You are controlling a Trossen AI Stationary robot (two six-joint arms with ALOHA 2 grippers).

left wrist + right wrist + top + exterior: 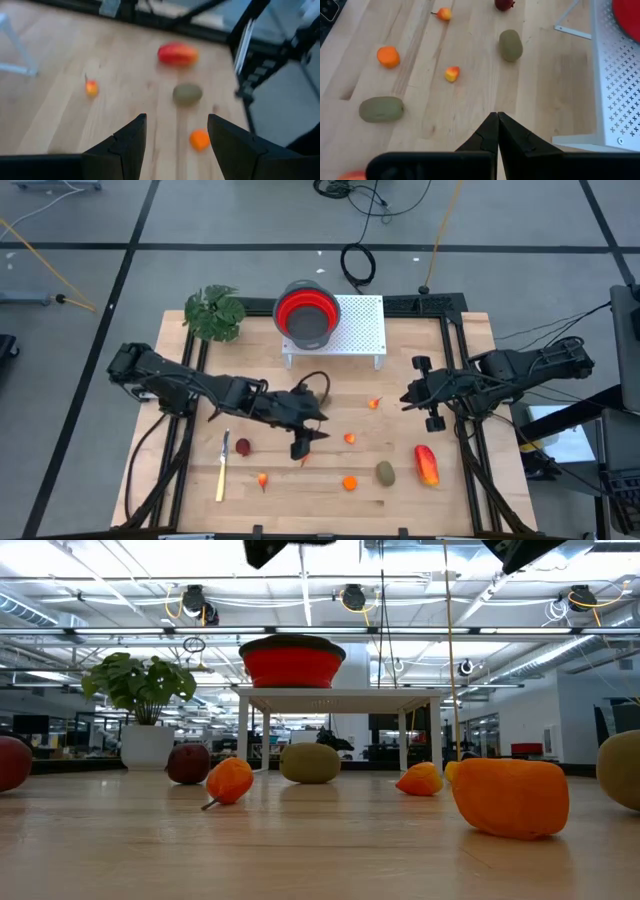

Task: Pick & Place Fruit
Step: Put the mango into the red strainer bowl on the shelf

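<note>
Several small pieces of fruit lie scattered over the pale wooden table (470, 350), mostly toward its front edge: an elongated red-orange fruit (427, 465) near the front right corner, an olive-brown oval fruit (385, 473) just beside it, a small round orange piece (350, 482) beyond that, and a dark red ball (243, 447) toward the front left, near a slim pale-yellow knife (222, 470). The left gripper (303, 442) hangs over the middle of the table with its fingers spread and nothing between them; tiny orange pieces lie close around it. The right gripper (413, 394) waits off toward the right edge, fingers pressed together and empty. A collapsible red bowl with a grey rim (306, 313) sits on a white perforated metal stand (362, 330) at the back edge, probably the target. The fruit is rounded and would likely roll if a fingertip came down off-centre, and the tiniest pieces could slip out of a wide grasp. Lifting to the raised bowl also risks clipping the stand's edge.
</note>
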